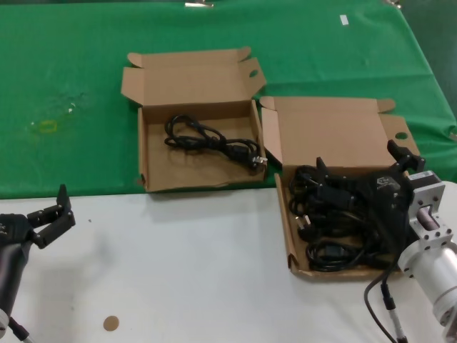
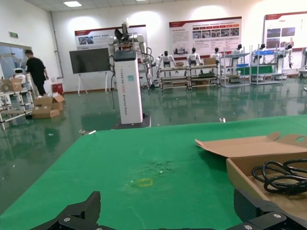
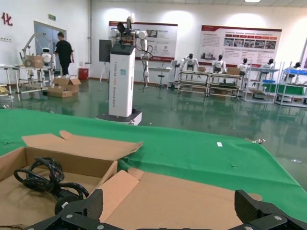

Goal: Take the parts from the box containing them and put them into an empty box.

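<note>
The box containing them, heaped with black power cords, sits at the desk's right edge, straddling the line where green cloth meets white top. Just beside it, toward the middle, the empty box already holds one cord. The right gripper is held above the heap, spread wide, nothing clasped. No pick looks to be under way yet; closing on one cord and lifting it clear is called for next. The left gripper is parked open near the left edge. "TIANQIN" can perhaps be read on a distant pillar.
</note>
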